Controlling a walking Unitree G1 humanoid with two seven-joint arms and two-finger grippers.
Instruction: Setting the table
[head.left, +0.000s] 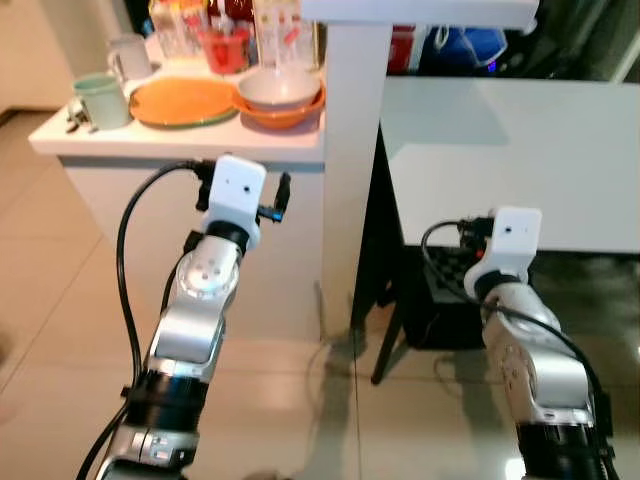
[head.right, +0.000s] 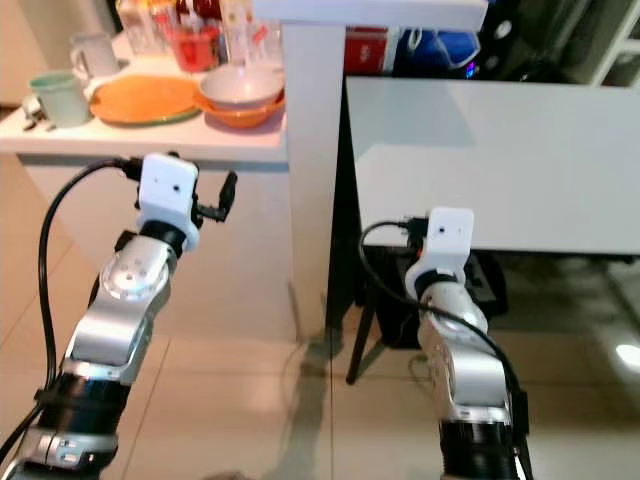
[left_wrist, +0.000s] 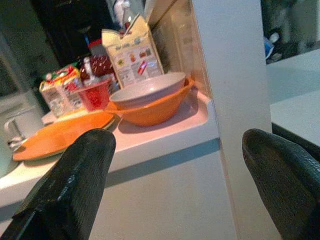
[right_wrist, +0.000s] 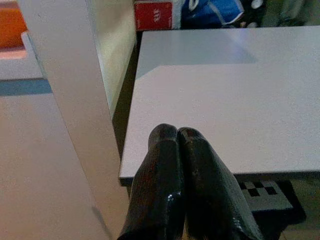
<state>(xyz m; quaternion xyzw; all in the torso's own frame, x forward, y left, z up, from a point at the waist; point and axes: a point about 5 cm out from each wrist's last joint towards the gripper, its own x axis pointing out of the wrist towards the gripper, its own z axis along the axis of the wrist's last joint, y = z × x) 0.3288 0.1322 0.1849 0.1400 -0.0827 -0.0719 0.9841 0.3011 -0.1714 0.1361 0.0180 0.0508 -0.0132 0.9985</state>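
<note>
A white counter (head.left: 175, 140) at the left carries an orange plate (head.left: 180, 100), a white bowl (head.left: 278, 85) nested in an orange bowl (head.left: 285, 115), a green mug (head.left: 102, 100), a white mug (head.left: 128, 58) and a red cup (head.left: 225, 48). My left gripper (left_wrist: 177, 142) is raised just below the counter's front edge. It is open and empty, pointing at the stacked bowls (left_wrist: 150, 97). To the right lies a bare white table (head.left: 520, 150). My right gripper (right_wrist: 178, 131) is shut on nothing, held low before the table's near edge (right_wrist: 220, 167).
A white pillar (head.left: 355, 150) stands between counter and table. Cartons and bottles (left_wrist: 132, 52) line the back of the counter. A black crate (head.left: 445, 300) sits under the table. Beige tiled floor (head.left: 60, 280) lies in front.
</note>
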